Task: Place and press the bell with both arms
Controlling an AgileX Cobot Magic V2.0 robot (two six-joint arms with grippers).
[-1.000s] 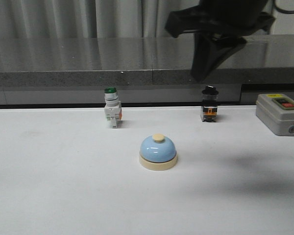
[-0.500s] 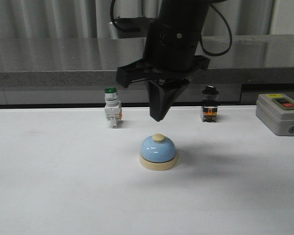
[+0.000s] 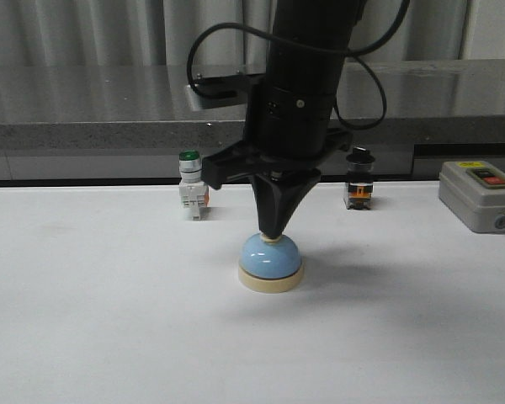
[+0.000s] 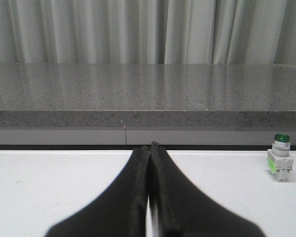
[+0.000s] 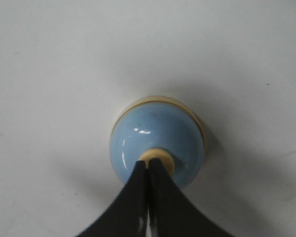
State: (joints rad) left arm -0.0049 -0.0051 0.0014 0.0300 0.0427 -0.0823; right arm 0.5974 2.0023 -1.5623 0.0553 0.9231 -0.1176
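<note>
We see the black right end effector (image 3: 272, 231) (fingers pressed together) touching the cream button of the light-blue dome-shaped bell (image 3: 270, 263); the left end effector (image 4: 149, 150) is likewise closed.

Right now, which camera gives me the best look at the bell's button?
The right wrist view: it looks straight down on the bell, showing the cream button at the closed right hand's tip. In the front view the hand almost hides the button. The left wrist view doesn't show the bell.
</note>
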